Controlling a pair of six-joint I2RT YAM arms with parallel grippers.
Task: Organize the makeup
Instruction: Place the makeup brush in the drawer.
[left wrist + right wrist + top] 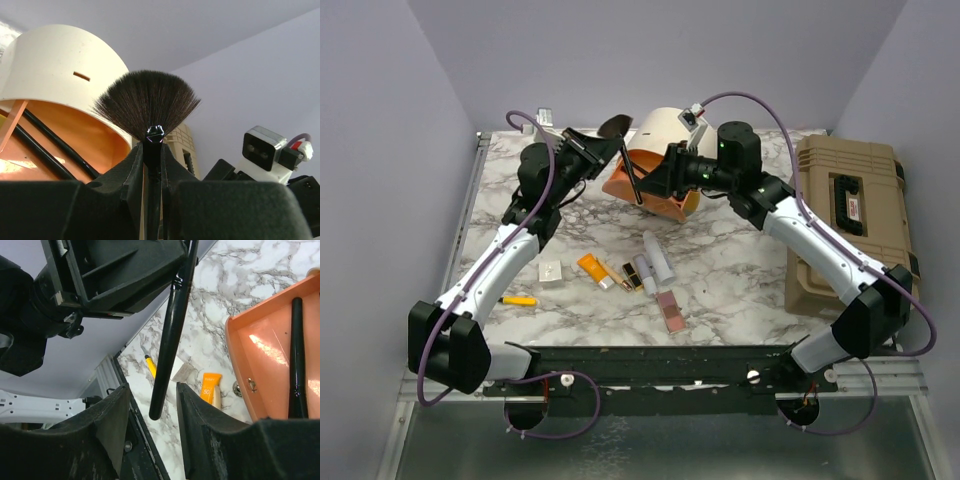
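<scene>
My left gripper (598, 152) (152, 155) is shut on a black fan brush (614, 127) (146, 102), just under its bristles. The brush's black handle (170, 340) slants down from there, and its end hangs between the jaws of my right gripper (647, 186) (152, 395). Those jaws are open, with a gap on each side of the handle. On the marble below lie the rest of the makeup: a white square compact (551, 271), an orange tube (592, 268) (210, 387), gold-black lipsticks (631, 275), white tubes (658, 258) and a pink palette (671, 311).
The cream cylindrical case (660, 135) (55, 60) lies open behind the brush, with black brush handles (296, 355) in its orange inside (270, 355). A tan toolbox (848, 215) stands at the right. A small yellow item (519, 299) lies near the left arm.
</scene>
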